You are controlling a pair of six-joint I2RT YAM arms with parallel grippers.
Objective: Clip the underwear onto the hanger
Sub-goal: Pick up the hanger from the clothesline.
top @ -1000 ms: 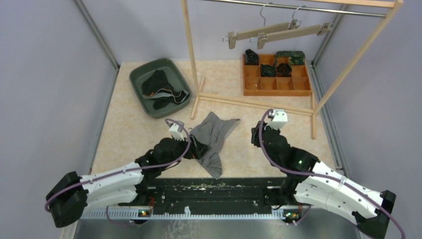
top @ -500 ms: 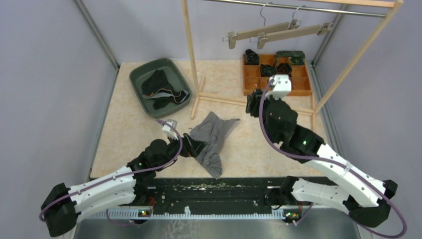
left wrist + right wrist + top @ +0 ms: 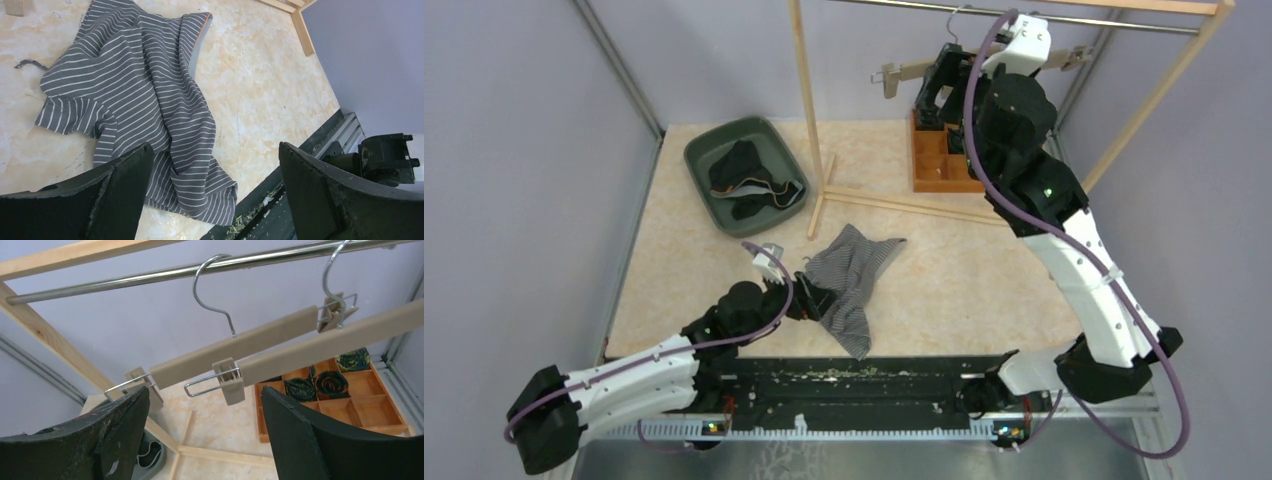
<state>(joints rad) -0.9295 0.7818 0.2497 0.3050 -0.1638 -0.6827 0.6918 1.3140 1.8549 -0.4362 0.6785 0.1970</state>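
Black right end effector gapes wide near hanger.

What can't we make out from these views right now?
- Top external: the right arm covers most of the compartment tray and half of both hangers.
- Right wrist: the nearer hanger runs off the right edge, second clip unseen.
- Left wrist: a left gripper finger hides part of the striped underwear.

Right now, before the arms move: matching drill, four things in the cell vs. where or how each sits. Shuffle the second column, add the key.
1. striped underwear
2. hangers
3. green tray
4. wooden organiser

A. holds rolled bundles
B. hooked on the rail
C. loose on the table
D. holds dark clothes

Pairs: 1-C, 2-B, 3-D, 4-A
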